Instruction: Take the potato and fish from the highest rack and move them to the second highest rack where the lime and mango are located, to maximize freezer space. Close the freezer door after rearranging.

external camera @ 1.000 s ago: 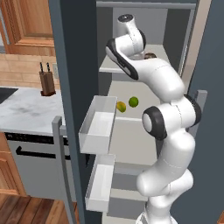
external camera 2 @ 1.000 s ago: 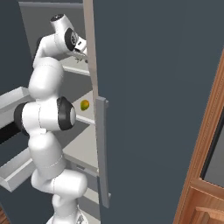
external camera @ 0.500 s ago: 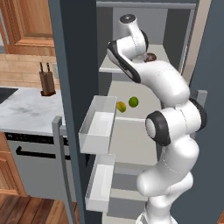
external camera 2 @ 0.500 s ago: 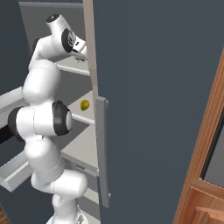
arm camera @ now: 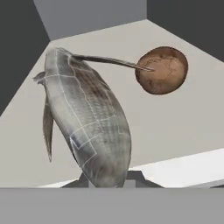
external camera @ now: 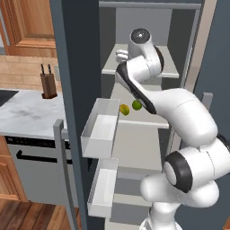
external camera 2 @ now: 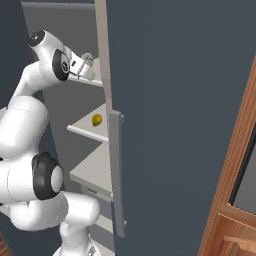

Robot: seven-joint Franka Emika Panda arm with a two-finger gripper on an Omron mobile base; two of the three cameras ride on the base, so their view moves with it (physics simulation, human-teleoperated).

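Note:
On the highest rack (arm camera: pixel 183 127) of the freezer (external camera: pixel 148 27), my gripper (arm camera: pixel 107 181) is shut on the fish (arm camera: pixel 87 122). The fish is silvery-grey and stands close in front of the hand camera, its lower end between the finger tips. The brown potato (arm camera: pixel 162 70) lies behind it on the same rack, apart from the fingers. From the right base view, the gripper (external camera 2: pixel 85 67) reaches in at that rack with the fish (external camera 2: pixel 88 58) at its tip. One rack lower lie the lime (external camera: pixel 137 106) and the mango (external camera: pixel 124 110), side by side.
The freezer door (external camera: pixel 72 90) stands open on the left, its white bins (external camera: pixel 101 128) jutting toward the racks and its bar handle (external camera: pixel 63 170) below. A dark panel with a grey handle (external camera 2: pixel 117 170) bounds the right side. A counter with a knife block (external camera: pixel 47 83) lies farther left.
The jaws have closed on the fish. The arm's elbow has swung down and nearer the cameras while the hand stayed at the highest rack.

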